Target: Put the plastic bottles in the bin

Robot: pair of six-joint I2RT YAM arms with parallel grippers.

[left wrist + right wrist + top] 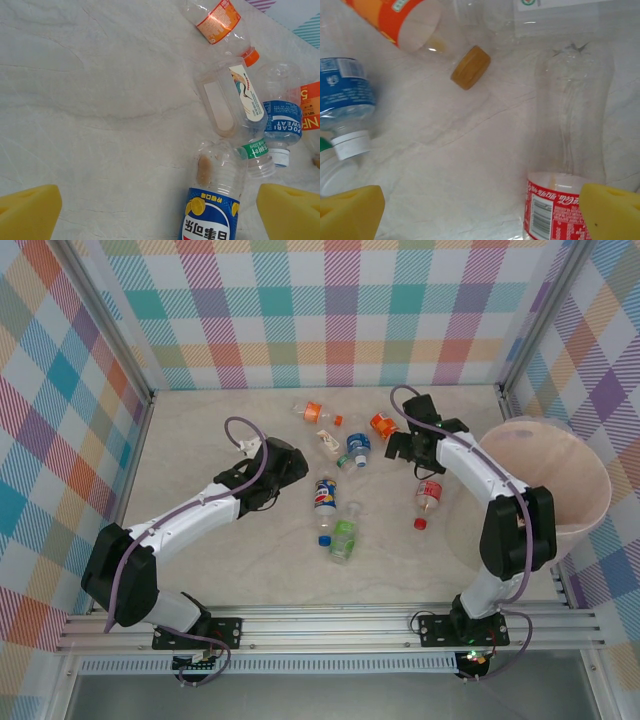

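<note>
Several plastic bottles lie scattered mid-table. In the top view my left gripper (292,466) hovers left of the blue Pepsi-labelled bottle (325,498). The left wrist view shows this gripper (160,215) open, with the Pepsi bottle (214,212) lying between its yellow fingers (29,211), nearer the right one. My right gripper (412,448) is open above the red Coke-labelled bottle (428,497). In the right wrist view that gripper (480,215) has the Coke bottle (570,165) lying just inside its right finger (612,210). The pale pink bin (590,480) stands at the right edge.
An orange-labelled bottle (315,412), a white-labelled one (328,443), a blue Pocari one (357,449) and another orange one (383,424) lie behind the grippers. A green-labelled bottle (344,538) lies nearer the front. Checked walls (340,310) close in the table on three sides.
</note>
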